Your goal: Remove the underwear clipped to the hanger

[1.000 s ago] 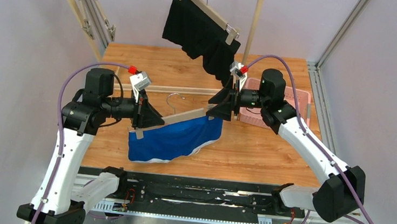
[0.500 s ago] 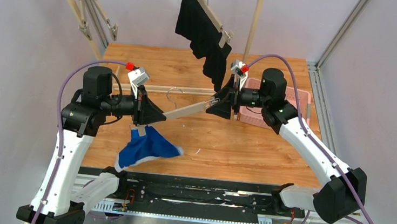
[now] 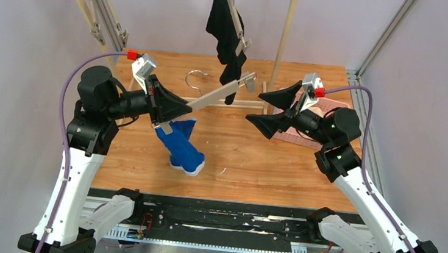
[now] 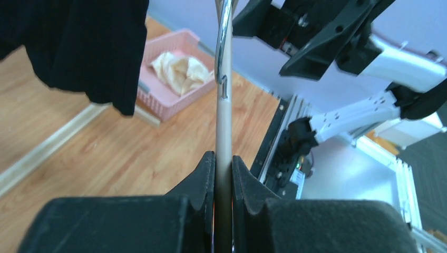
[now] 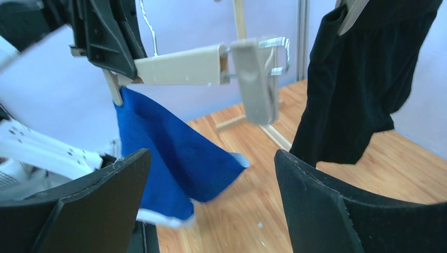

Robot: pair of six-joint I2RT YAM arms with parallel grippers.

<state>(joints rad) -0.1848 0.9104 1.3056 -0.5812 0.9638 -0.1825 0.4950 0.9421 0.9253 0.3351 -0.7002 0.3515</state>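
My right hand [image 3: 254, 106] is hanging wide open, backed off the beige wooden clip hanger [image 3: 215, 95], whose far clip has just let go. The bright blue cloth briefs [image 3: 182, 147] are dangling from the clip by my left hand [image 3: 165, 106], which is clamping the hanger bar, and hanging above the wooden worktop [image 3: 267, 167]. One clip remaining, I judge. The black cloth shorts [image 3: 224, 22] are crowding the hanger's free end; nearer me is open.

Left arm [image 3: 73, 180] and right arm [image 3: 363, 198]: white link shells between black joint housings [image 3: 97, 83]. A purple cable [image 3: 62, 106] loops along each to a red connector [image 3: 132, 54] beside a grey wrist camera [image 3: 145, 66]. The fingers [image 5: 337, 211] are broad, black and wedge-shaped.
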